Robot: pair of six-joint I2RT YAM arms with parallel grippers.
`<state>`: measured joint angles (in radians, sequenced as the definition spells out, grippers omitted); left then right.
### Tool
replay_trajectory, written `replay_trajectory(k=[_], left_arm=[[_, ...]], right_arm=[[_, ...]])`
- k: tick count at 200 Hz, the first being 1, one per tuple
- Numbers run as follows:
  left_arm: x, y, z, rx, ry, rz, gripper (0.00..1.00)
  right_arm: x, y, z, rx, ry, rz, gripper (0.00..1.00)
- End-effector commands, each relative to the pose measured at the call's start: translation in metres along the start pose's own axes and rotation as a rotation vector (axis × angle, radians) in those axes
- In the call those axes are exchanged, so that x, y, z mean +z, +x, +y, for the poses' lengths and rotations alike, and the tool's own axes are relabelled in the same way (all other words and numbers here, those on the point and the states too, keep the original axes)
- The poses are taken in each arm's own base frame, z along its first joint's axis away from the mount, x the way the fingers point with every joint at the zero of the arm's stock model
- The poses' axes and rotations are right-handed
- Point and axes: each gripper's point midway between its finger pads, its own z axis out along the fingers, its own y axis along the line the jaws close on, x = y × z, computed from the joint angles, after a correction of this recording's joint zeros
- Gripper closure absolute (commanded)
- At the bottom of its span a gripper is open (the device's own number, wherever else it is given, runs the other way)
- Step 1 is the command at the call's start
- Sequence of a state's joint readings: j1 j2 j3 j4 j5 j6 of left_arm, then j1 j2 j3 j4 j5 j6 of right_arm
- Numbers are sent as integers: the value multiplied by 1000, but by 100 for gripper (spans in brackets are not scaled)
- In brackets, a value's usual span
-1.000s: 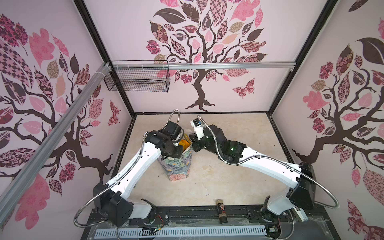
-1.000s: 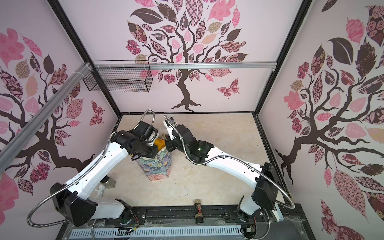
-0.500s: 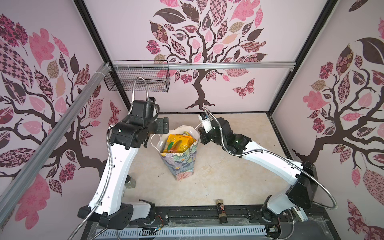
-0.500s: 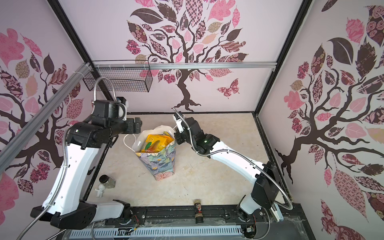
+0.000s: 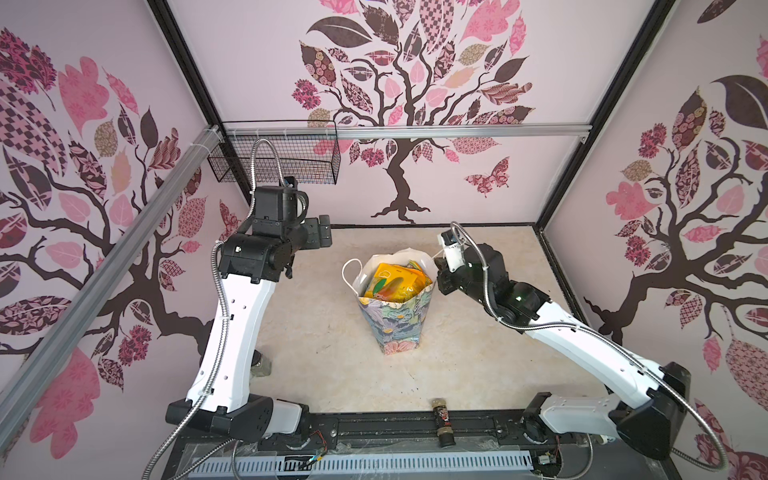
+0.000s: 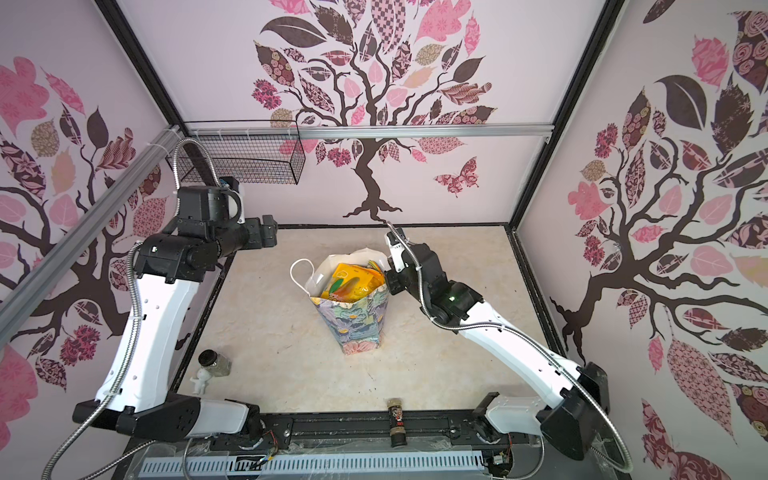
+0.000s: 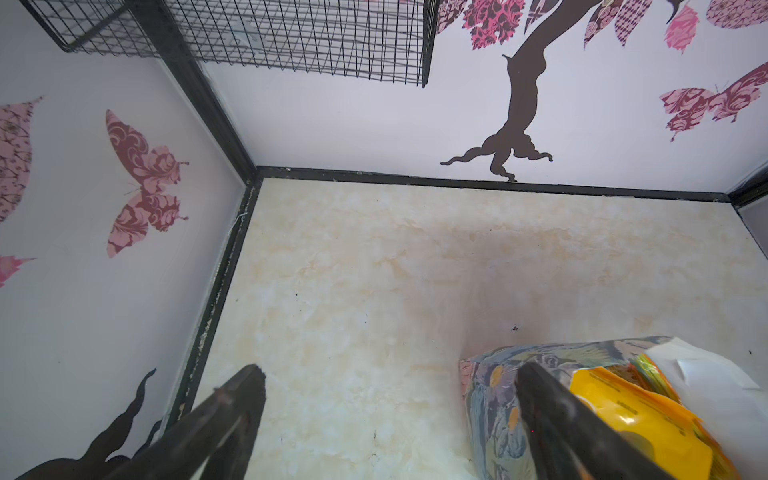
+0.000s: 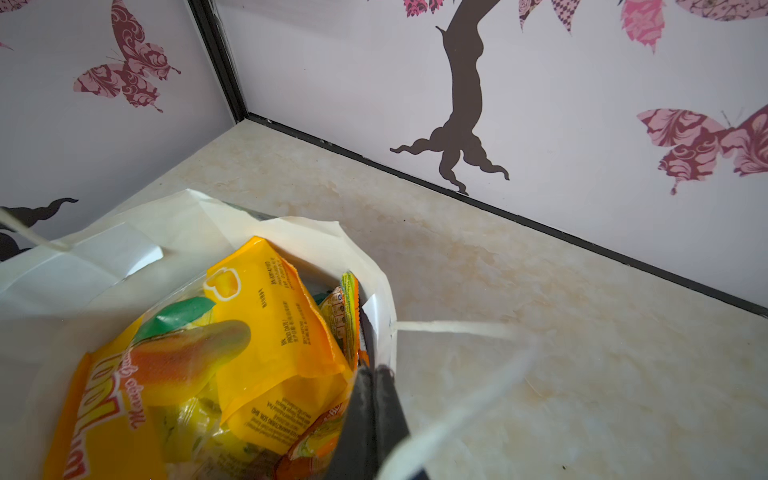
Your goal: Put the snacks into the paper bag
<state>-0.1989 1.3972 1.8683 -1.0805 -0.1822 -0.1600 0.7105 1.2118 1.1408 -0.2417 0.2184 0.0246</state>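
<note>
Now the paper bag (image 5: 395, 328) stands upright at the centre of the counter (image 5: 332, 365) in both top views. Its mouth is open and its white inside shows. The snacks (image 5: 395, 284) fill it to the brim. A yellow-orange mango packet (image 8: 257, 332) lies uppermost, and the edges of green and orange packets are squeezed in beside it.

The left claw (image 7: 388, 374) is released. Its two dark fingers are spread wide with nothing between them, and in both top views it hangs left of centre, above the counter and well apart from the bag.

The right claw (image 8: 372, 376) is clenched, fingers pressed together right at the bag's rim, just beside a white cord handle (image 8: 457, 328). Whether it nips the paper cannot be told.

A black wire basket (image 5: 274, 160) hangs at the upper left of the frame. A small dark bottle (image 5: 441, 419) lies at the lower middle edge of the counter, and a jar (image 6: 216, 361) and a white figurine (image 6: 200, 380) sit at the lower left.
</note>
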Motion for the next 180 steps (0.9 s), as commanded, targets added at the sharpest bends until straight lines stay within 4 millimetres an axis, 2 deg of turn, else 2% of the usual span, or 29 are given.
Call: replay_trajectory(k=[1, 9, 26, 38, 55, 71, 85, 104, 124, 130, 139, 150, 156, 180], left_arm=[[13, 0, -4, -35, 12, -23, 2], [18, 4, -2, -43, 2, -23, 2], [25, 13, 5, -58, -30, -37, 2], [26, 17, 13, -67, -71, -60, 2], [26, 24, 29, -84, -155, -111, 2], [27, 34, 43, -96, -222, -175, 2], [29, 43, 55, -120, -273, -266, 2], [47, 78, 64, -93, -309, -336, 2], [73, 122, 73, -66, -347, -386, 2], [82, 138, 75, -52, -359, -366, 2], [91, 148, 76, -49, -367, -391, 2], [103, 161, 78, -45, -375, -379, 2], [110, 166, 77, -36, -372, -372, 2], [137, 181, 72, 29, -358, -330, 2]], right_arm=[[-38, -34, -21, 40, 64, -136, 77], [-40, -30, -23, 43, 73, -133, 67], [-42, -25, -26, 54, 86, -122, 33], [-44, -23, -30, 77, 103, -120, 20], [-55, -25, -39, 123, 139, -130, 10], [-74, -25, -56, 178, 215, -153, 4], [-91, -17, -76, 223, 314, -173, 1], [-94, 6, -109, 249, 475, -153, 0], [-75, 52, -163, 321, 617, -119, 0], [-68, 73, -179, 354, 645, -106, 0], [-66, 100, -207, 411, 696, -117, 0], [-62, 129, -229, 452, 726, -142, 0], [-61, 145, -238, 454, 761, -153, 0], [-45, 176, -249, 368, 820, -199, 0]])
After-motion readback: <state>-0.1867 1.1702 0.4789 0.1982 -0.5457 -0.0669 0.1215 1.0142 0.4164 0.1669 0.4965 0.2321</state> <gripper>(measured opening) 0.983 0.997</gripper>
